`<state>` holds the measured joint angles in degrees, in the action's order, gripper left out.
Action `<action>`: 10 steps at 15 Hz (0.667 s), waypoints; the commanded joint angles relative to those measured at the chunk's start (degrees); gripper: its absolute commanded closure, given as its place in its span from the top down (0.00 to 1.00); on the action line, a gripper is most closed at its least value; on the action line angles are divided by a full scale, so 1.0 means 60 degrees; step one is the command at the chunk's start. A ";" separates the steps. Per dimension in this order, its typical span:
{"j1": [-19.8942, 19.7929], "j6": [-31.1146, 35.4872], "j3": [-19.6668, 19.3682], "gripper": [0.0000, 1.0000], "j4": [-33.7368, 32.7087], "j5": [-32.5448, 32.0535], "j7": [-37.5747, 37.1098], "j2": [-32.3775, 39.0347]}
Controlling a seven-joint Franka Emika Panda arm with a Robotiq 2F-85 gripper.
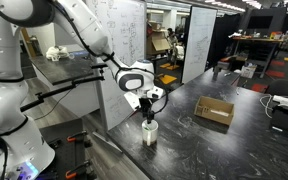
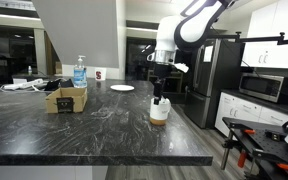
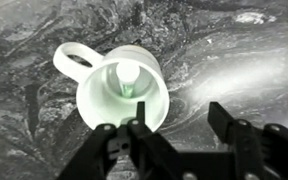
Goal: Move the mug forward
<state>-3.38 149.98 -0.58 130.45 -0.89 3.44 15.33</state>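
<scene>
The small white cylindrical mug point(image 3: 124, 88) stands upright on the dark marbled stone counter point(image 2: 84, 130), well apart from the flat brown cardboard box point(image 1: 214, 110). The black gripper point(image 1: 149, 106) hangs just above the mug, its jaws spread apart and holding nothing. In the wrist view one finger point(image 3: 136, 135) overlaps the mug's rim.

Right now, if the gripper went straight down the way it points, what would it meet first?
Most likely the mug, right below the open gripper; one finger looks set over its rim, though depth is unclear.
</scene>
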 commanded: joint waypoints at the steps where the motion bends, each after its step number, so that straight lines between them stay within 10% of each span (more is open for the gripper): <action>1: 0.0526 -0.1908 -0.0396 0.99 0.0234 -0.0736 -0.1574 -0.1229; 10: 0.0679 -0.3317 0.0147 1.00 0.0270 -0.1299 -0.1850 -0.2854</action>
<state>0.72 131.38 -0.09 131.94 -6.54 -6.19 -0.93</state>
